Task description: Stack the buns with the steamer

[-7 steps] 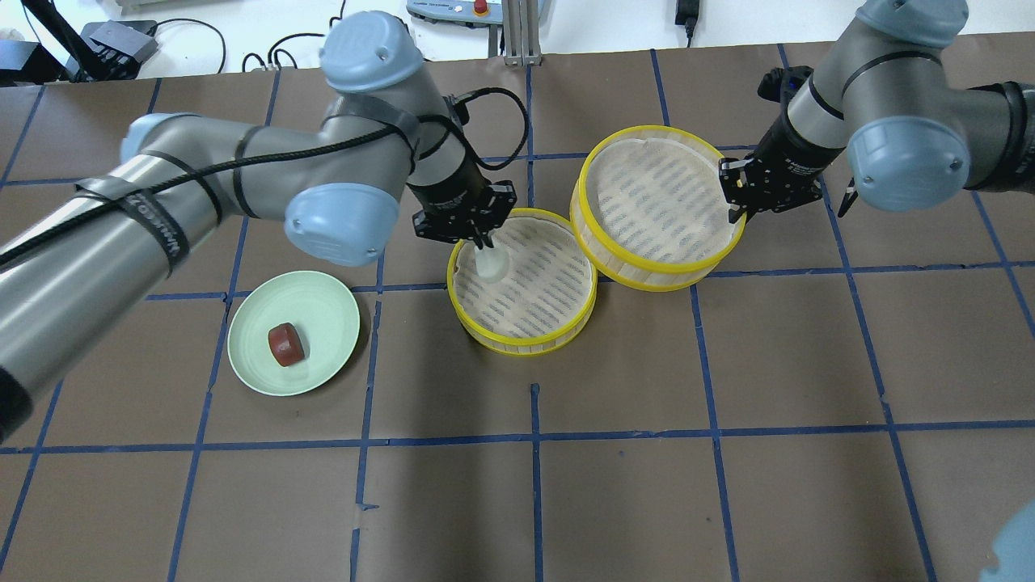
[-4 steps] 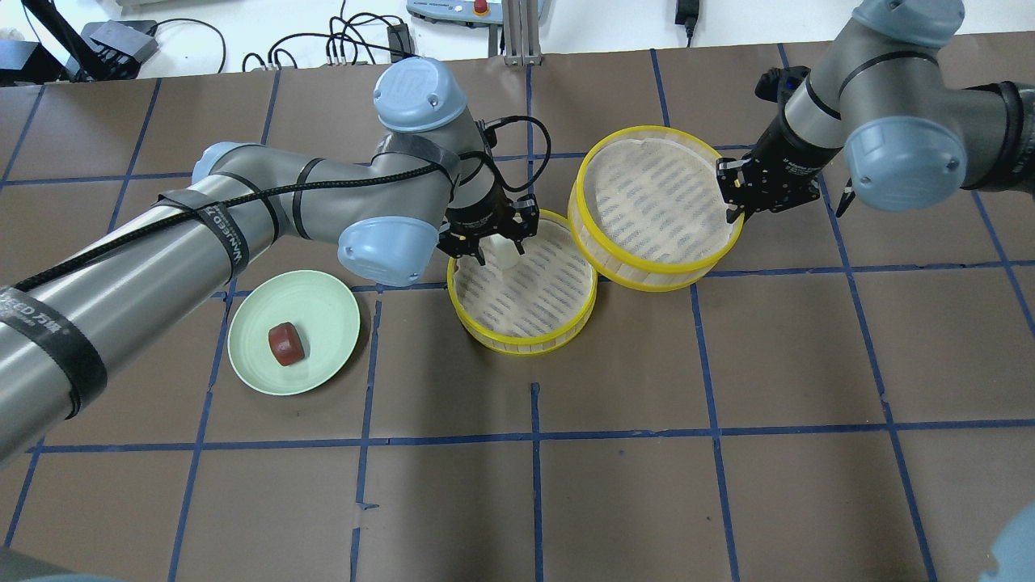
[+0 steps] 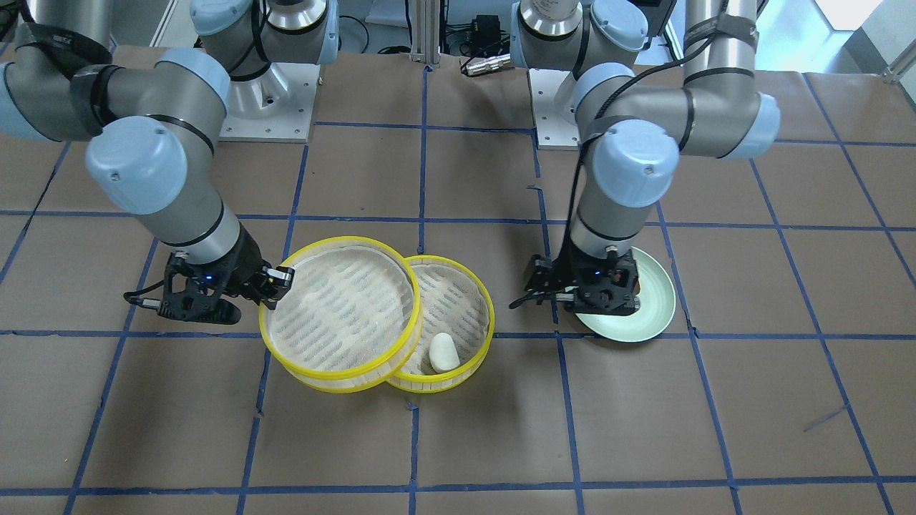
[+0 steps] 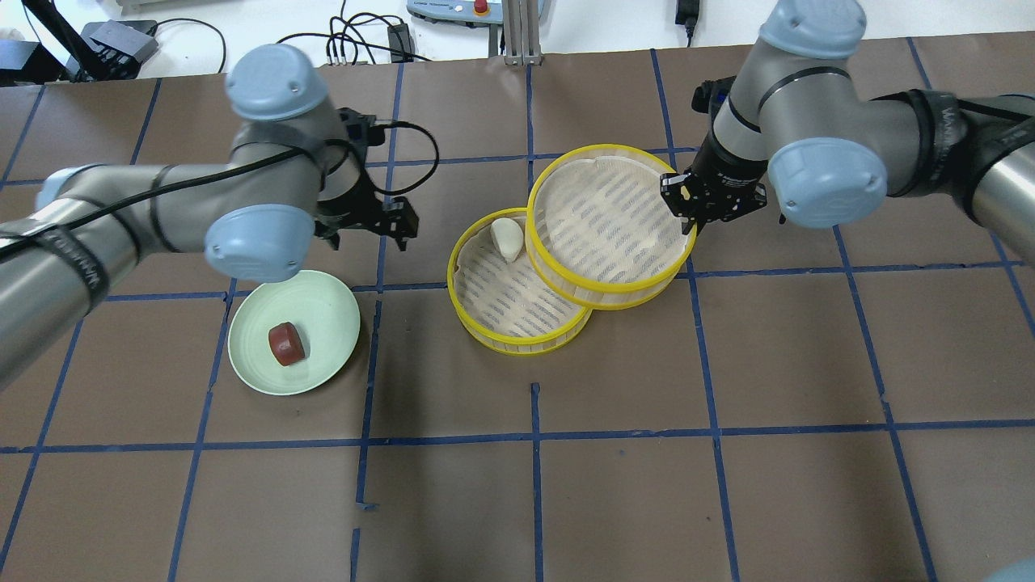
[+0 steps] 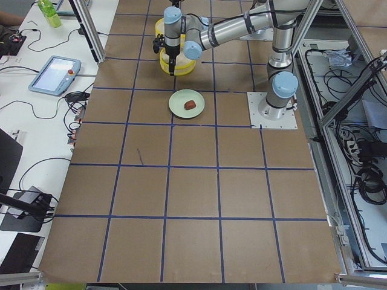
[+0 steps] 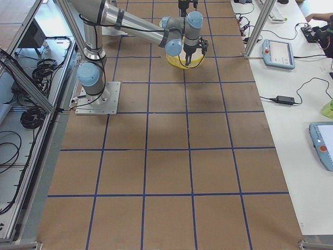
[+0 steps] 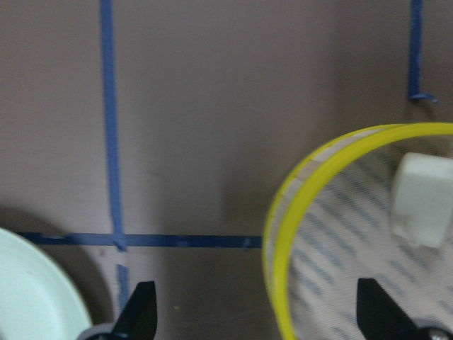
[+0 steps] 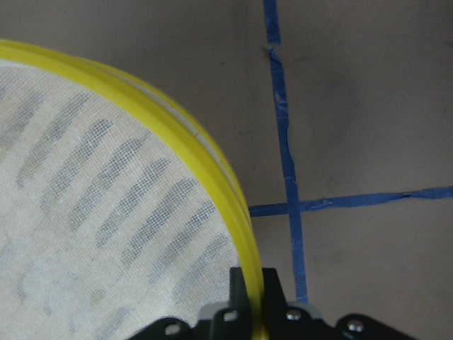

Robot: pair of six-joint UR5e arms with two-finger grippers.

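Note:
The white bun (image 4: pixel 507 238) lies alone in the lower yellow-rimmed steamer (image 4: pixel 517 343), near its far rim; it also shows in the front view (image 3: pixel 443 352) and the left wrist view (image 7: pixel 425 200). The reddish-brown bun (image 4: pixel 286 343) sits on the pale green plate (image 4: pixel 323 307). My right gripper (image 4: pixel 687 218) is shut on the rim of the second steamer (image 4: pixel 566 279), held partly over the lower one; the wrist view shows the pinch (image 8: pixel 249 283). My left gripper (image 4: pixel 368 230) is open and empty, between plate and lower steamer (image 7: pixel 258 312).
The brown table carries a blue tape grid. Cables (image 4: pixel 356 32) and small devices lie along the far white edge. A teach pendant (image 5: pixel 57 66) rests on the side bench. In the front view my left gripper (image 3: pixel 594 297) hides the brown bun on the plate (image 3: pixel 655 300).
My left gripper let go of the white bun in the lower steamer and moved left towards the plate. My right gripper carried the second steamer left, so it overlaps the lower one.

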